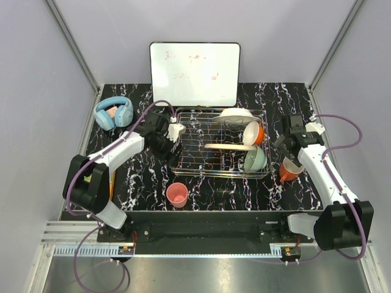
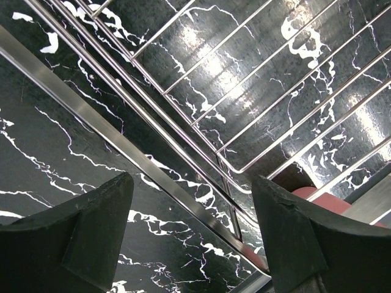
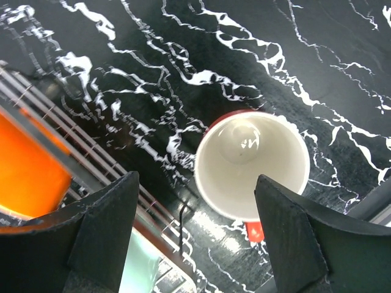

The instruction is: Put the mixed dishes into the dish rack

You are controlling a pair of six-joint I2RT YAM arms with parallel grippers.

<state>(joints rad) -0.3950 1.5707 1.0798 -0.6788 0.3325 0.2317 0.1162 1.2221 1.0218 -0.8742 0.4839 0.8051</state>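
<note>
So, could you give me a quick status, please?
Left gripper open, empty, over left rim of dish rack. Right gripper open above orange mug, upright beside rack. Also outside: small pink cup. Nothing blocking.

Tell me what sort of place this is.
Probably a lab robot cell: plain grey panel walls, two white robot arms bolted to a black marble-pattern table, black-framed whiteboard behind the silver wire dish rack.

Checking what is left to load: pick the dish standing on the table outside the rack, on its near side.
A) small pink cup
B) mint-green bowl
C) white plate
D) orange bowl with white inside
A: the small pink cup stands on the table just in front of the dish rack; the other three sit inside it.
</note>
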